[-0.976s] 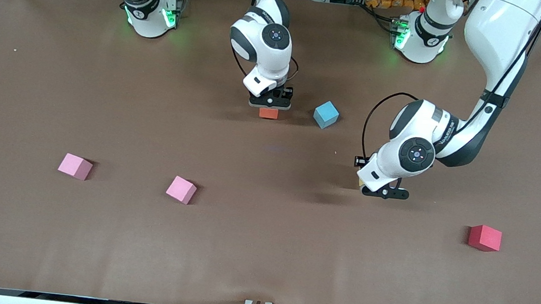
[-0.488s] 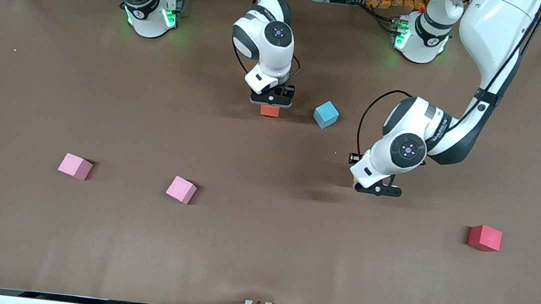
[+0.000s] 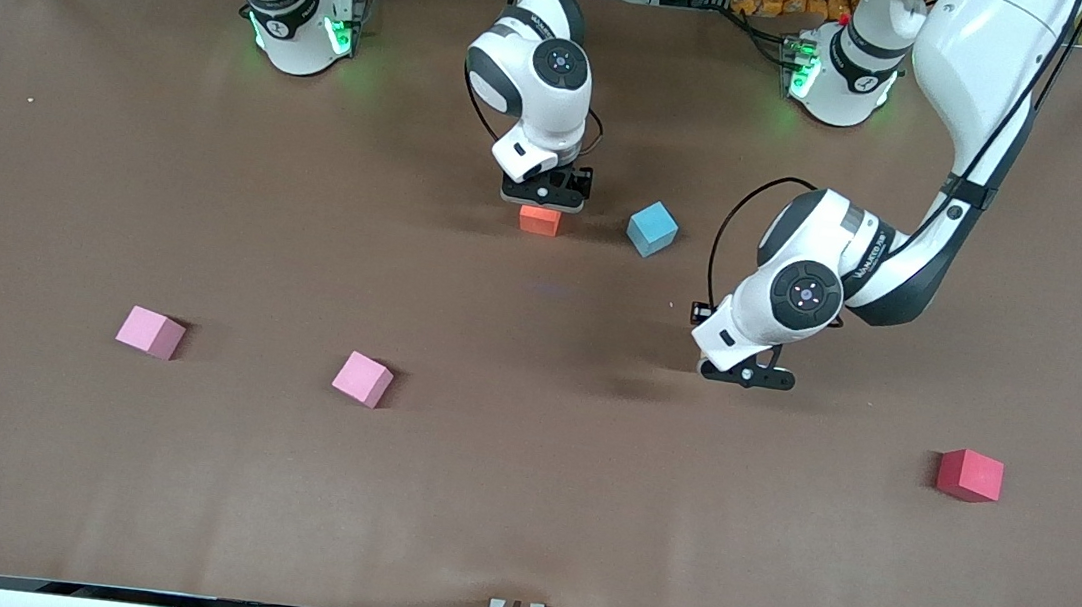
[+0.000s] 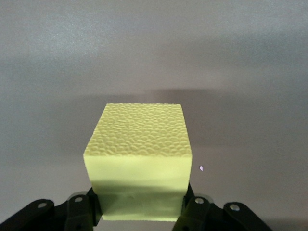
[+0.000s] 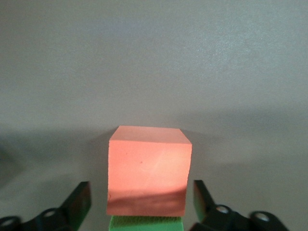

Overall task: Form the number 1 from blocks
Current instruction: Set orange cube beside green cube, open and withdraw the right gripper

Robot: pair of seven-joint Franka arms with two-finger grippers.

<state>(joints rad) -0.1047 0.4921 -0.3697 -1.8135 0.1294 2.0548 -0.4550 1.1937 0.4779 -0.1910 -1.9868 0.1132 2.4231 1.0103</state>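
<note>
An orange block (image 3: 540,221) (image 5: 149,168) rests on a green block between the spread fingers (image 5: 79,202) of my right gripper (image 3: 544,201) (image 5: 141,202), which is open with a gap on each side. The green block (image 5: 147,224) touches the orange one; the gripper hides it in the front view. My left gripper (image 3: 745,373) (image 4: 139,211) is shut on a yellow block (image 4: 139,159), held above bare table nearer the left arm's end. A light blue block (image 3: 652,228) lies beside the orange one.
Two pink blocks (image 3: 151,332) (image 3: 363,378) lie toward the right arm's end, nearer the front camera. A red block (image 3: 969,475) sits toward the left arm's end. The brown table (image 3: 520,502) has bare room between them.
My right gripper has opened and let go of the orange block. My left gripper has carried the yellow block a little toward the middle of the table.
</note>
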